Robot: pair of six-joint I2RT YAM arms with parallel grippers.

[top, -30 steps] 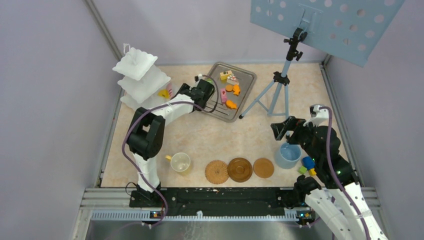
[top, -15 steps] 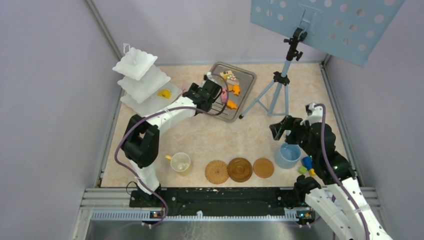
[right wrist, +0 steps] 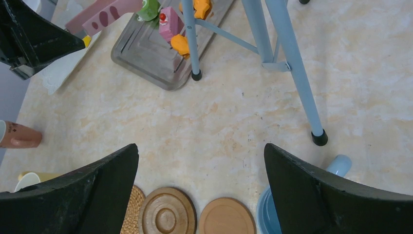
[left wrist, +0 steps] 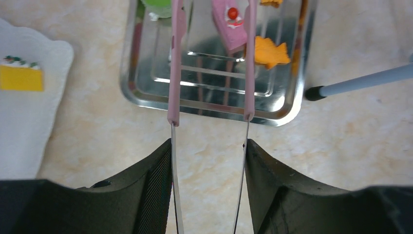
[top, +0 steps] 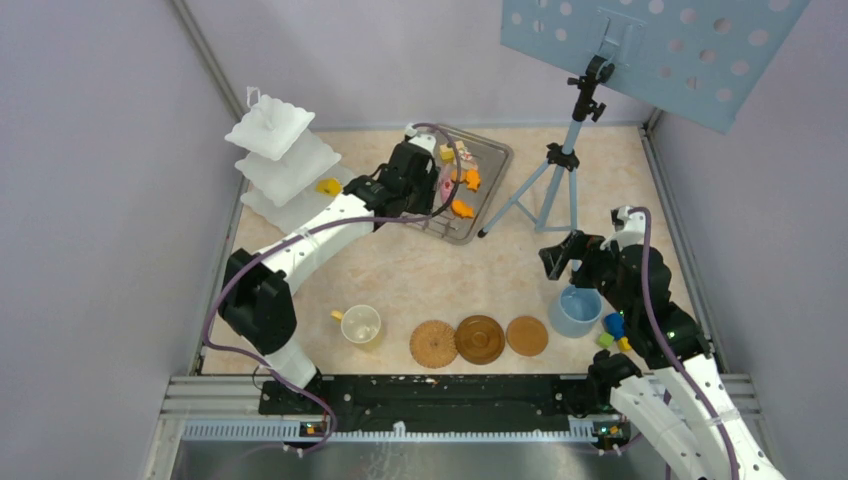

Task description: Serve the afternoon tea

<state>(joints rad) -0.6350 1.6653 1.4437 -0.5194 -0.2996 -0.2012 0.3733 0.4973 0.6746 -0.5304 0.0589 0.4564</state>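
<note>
My left gripper (top: 410,182) holds the pink tongs (left wrist: 175,73), which reach out over the metal tray (left wrist: 214,83). A pink slice (left wrist: 230,24) lies between the tong tips, against the right arm. An orange biscuit (left wrist: 270,51) lies beside it and the green swirl roll (left wrist: 157,5) is at the left tip. A yellow wedge (top: 327,186) sits on the bottom tier of the white stand (top: 285,150). My right gripper (top: 560,255) is open and empty above the table, next to the blue cup (top: 577,310).
A cream cup (top: 361,324) stands left of the coasters. Blue, green and yellow blocks (top: 616,330) lie by the blue cup. A blue tripod (top: 560,170) stands right of the tray, one foot at the tray's corner (left wrist: 315,92).
My left arm has swung from the stand to the right, carrying the tongs out over the tray. The yellow wedge stays on the bottom tier. The right arm has hardly moved.
</note>
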